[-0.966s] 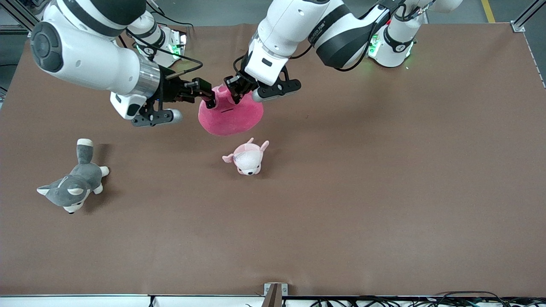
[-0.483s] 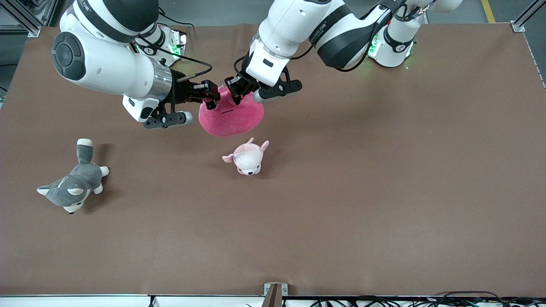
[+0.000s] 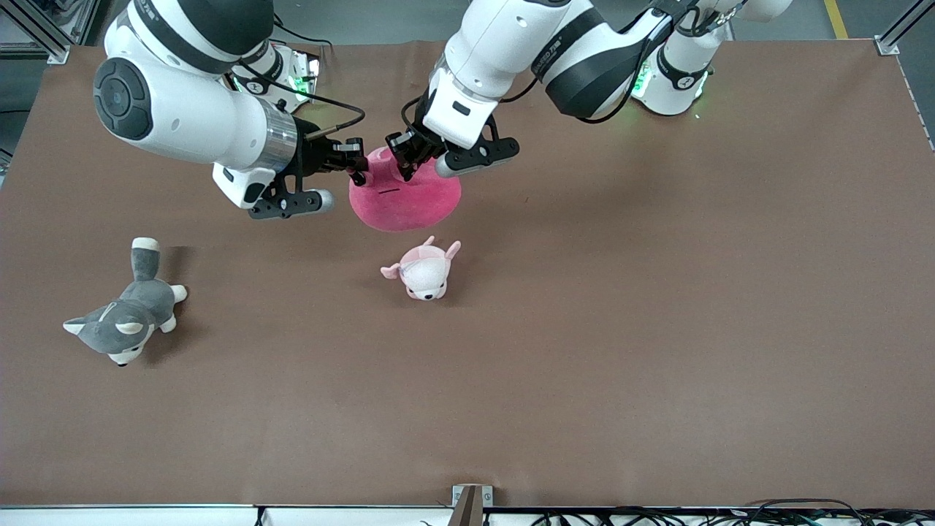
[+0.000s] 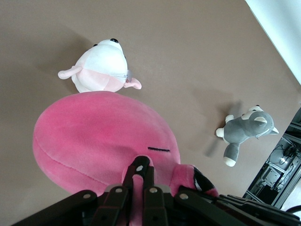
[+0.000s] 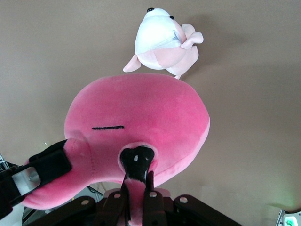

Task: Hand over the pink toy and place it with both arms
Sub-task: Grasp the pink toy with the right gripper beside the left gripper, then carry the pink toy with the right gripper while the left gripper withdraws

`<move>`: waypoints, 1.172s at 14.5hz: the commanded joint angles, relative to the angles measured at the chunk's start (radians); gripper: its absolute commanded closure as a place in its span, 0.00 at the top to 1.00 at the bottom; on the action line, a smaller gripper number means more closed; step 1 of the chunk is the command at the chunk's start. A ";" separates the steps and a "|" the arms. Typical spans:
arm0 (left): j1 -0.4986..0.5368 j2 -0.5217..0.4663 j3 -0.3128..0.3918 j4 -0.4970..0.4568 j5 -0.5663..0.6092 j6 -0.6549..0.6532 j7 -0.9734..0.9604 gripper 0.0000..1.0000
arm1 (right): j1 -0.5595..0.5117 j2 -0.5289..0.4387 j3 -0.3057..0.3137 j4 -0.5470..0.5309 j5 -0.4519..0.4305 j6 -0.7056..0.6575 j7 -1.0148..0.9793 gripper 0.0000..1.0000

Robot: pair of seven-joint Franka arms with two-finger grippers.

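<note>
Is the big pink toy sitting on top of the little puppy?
No, the pink toy hangs from both tools, apart from the puppy below.

Right gripper (image 5: 135, 186): clamped on a bump of the pink toy (image 5: 141, 127).
Left gripper (image 5: 44, 167): touching the toy's other bump.
Puppy plush (image 5: 162, 44): on the table, just beside the toy.

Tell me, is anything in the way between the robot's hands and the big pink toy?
No, nothing is in the way. The left gripper and the right gripper are both shut on the pink toy, each pinching a bump at its top. The small puppy plush lies on the table close by, nearer the camera.
</note>
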 commanded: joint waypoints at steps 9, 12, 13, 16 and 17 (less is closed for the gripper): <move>0.083 -0.140 0.004 0.018 0.091 -0.198 0.045 1.00 | -0.075 -0.006 -0.014 0.008 -0.007 -0.022 -0.157 0.06; 0.171 -0.214 0.004 0.016 0.101 -0.377 0.302 1.00 | -0.219 -0.003 -0.016 0.008 0.000 -0.091 -0.420 0.06; 0.201 -0.243 0.004 0.016 0.102 -0.480 0.420 1.00 | -0.258 0.004 -0.016 0.008 -0.001 -0.108 -0.483 0.06; 0.302 -0.335 0.004 0.006 0.102 -0.689 0.643 1.00 | -0.381 0.053 -0.014 0.026 0.008 -0.099 -0.658 0.06; 0.342 -0.362 0.004 -0.006 0.102 -0.725 0.703 1.00 | -0.394 0.069 -0.014 0.039 0.007 -0.099 -0.698 0.06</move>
